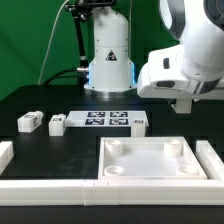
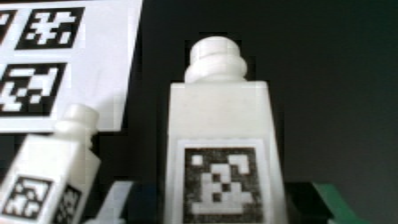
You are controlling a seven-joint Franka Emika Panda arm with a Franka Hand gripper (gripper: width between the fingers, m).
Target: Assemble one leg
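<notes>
Had the leg (image 2: 221, 130) clamped in the claw (image 2: 228, 205), jaws closed on its tagged body, knobbed tip pointing away. Held it over the tabletop (image 1: 40, 100), near the marker board (image 1: 105, 120), with a spare leg (image 2: 45, 175) just beside. Judged pickup done, fitting not: saw no leg seated in the panel (image 1: 140, 165) sockets. Still to do, probably: carry across, align, twist in.

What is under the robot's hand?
A leg, peg end showing, sits gripped in the end effector, with black table around it. The spot directly beneath the leg is covered by it.
</notes>
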